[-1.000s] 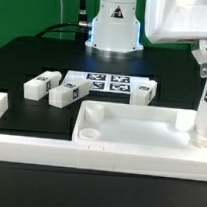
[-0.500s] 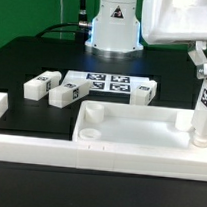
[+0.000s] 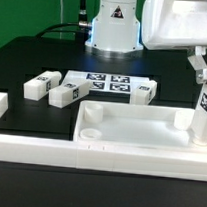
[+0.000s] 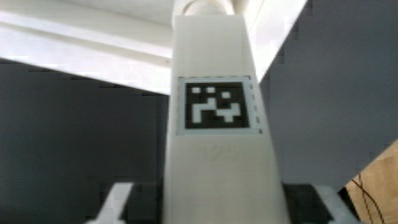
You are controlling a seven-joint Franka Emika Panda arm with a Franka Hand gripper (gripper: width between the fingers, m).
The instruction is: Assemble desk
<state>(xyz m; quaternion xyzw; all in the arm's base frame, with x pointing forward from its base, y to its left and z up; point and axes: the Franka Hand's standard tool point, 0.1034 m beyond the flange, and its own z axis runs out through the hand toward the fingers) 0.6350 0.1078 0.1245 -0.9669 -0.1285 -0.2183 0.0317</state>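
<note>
Front edge: long white border bar [image 3: 38,153] lying on the black surface [image 3: 24,61]. Just behind it, touching or nearly so, the desk panel [image 3: 140,125] lies flat with its raised rim up; a round socket [image 3: 89,137] shows at its near corner on the exterior view's left. At the panel's end on the exterior view's right, one leg [image 3: 204,111] stands near-upright, leaning slightly, lower end down at the panel's corner; can't tell if it's seated in a socket. End effector [image 3: 202,73] is clamped on that leg's upper part. The wrist view confirms it: leg [image 4: 215,120] sits between the fingers [image 4: 121,205], with a black-and-white square tag [image 4: 215,105] facing the camera, a pattern only. Further back on the surface, apart from the panel: left loose leg [image 3: 38,85] just beside middle loose leg [image 3: 64,91], right loose leg [image 3: 142,90] off to the exterior view's right, all lying down, tags showing. The marker board [image 3: 108,80] lies flat between the middle and right legs. Farthest: white arm base [image 3: 114,32] with a triangular sticker, too small to read.
</note>
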